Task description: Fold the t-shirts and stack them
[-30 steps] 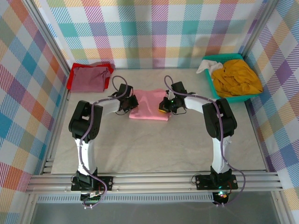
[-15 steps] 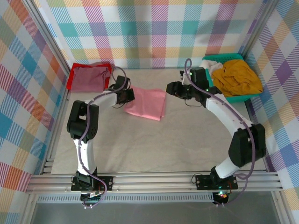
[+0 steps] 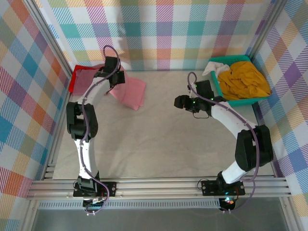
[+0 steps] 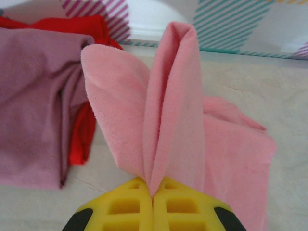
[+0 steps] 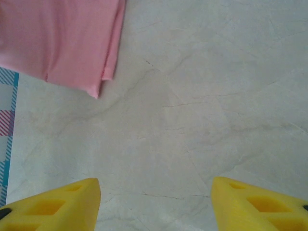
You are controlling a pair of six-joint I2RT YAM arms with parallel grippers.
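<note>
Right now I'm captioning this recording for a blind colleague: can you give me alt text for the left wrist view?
The left gripper, with yellow fingers, is shut on a pinched fold of the salmon-pink t-shirt, whose far part trails onto the pale table. To the left, a maroon t-shirt lies on top of a red t-shirt.

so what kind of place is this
Probably a robot test cell for laundry folding: plaid cloth walls on an aluminium frame, two arms bolted to the table edge, a pink t-shirt in the left pincer.
</note>
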